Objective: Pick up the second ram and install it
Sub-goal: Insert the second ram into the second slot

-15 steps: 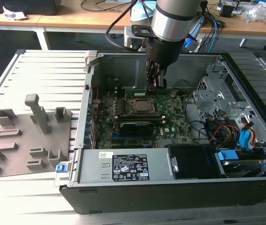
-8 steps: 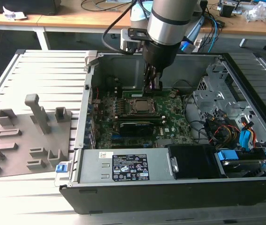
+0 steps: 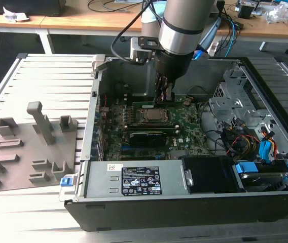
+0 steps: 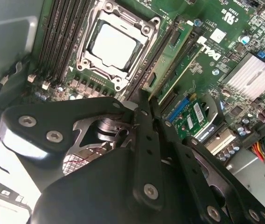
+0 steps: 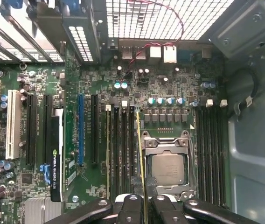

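The second ram (image 5: 140,154) is a thin green stick seen edge-on, standing along a memory slot right beside the CPU socket (image 5: 167,168). My gripper (image 5: 144,205) is shut on it, one black finger on each side of the stick around its middle. In the second wrist view the second ram (image 4: 170,53) runs away from the gripper (image 4: 144,100) over the slots next to the CPU socket (image 4: 114,44). In the exterior view the gripper (image 3: 165,98) reaches down into the open computer case over the motherboard (image 3: 189,126). Whether the stick is seated in the slot cannot be told.
A grey fixture plate (image 3: 27,147) with upright posts lies at the exterior view's left of the case. A power supply (image 3: 134,179) lines the case's front, and a drive cage (image 3: 235,101) with cables stands at the right. A graphics card (image 5: 55,154) sits several slots from the stick.
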